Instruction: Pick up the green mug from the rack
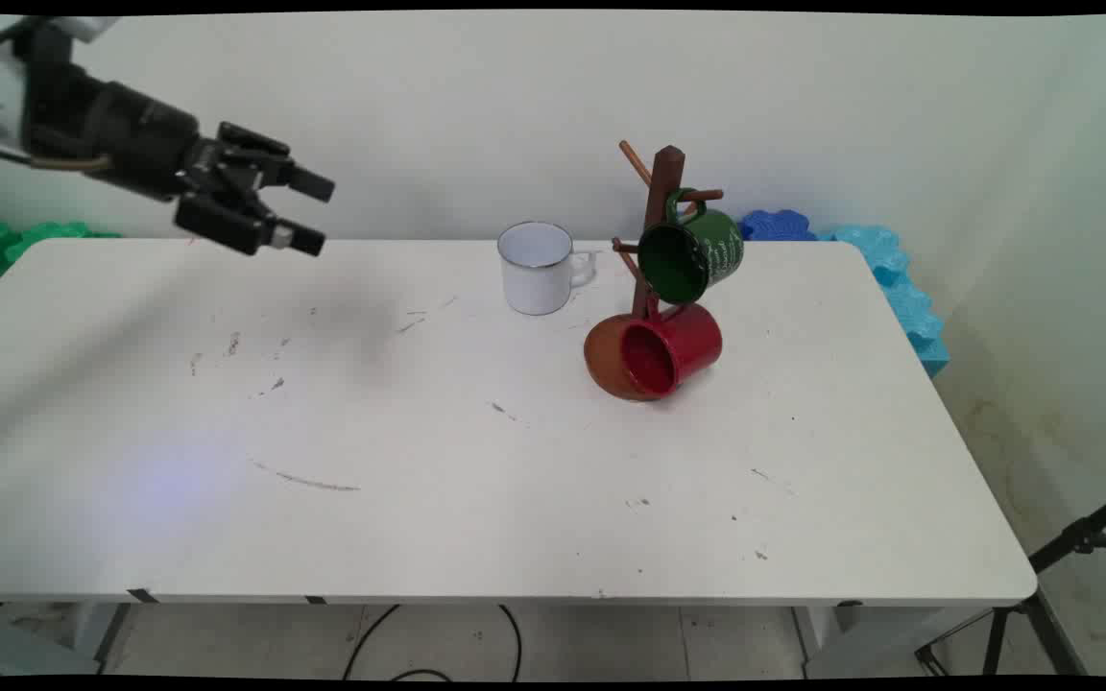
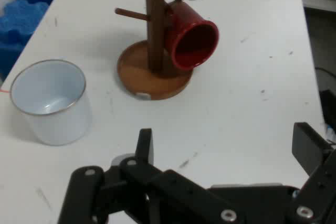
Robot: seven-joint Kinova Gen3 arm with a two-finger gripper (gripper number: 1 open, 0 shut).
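I've got the gripper (image 1: 310,211) hanging wide open and empty over the table's (image 1: 476,480) far left, aimed rightward at the upright white mug (image 1: 536,268), beside the rack (image 1: 657,250) hung with green mug (image 1: 692,254) and red mug (image 1: 670,349), mouths facing me.

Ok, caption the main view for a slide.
Open gripper raised left of white mug and mug tree holding green and red mugs.
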